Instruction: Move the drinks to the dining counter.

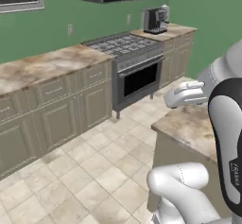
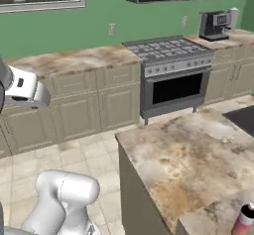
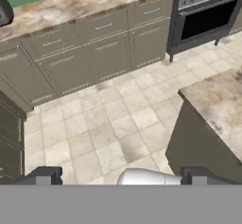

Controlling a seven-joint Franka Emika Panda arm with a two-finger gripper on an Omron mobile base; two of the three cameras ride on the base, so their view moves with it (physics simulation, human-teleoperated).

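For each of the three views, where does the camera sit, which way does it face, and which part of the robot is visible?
Left base view: behind the arm, left; faces the stove; arm at right.
Right base view: behind the arm, right; faces the stove and island counter; arm at left.
Hand view: on the hand, looking down at the floor; the open gripper at bottom.
All share stove and island counter.
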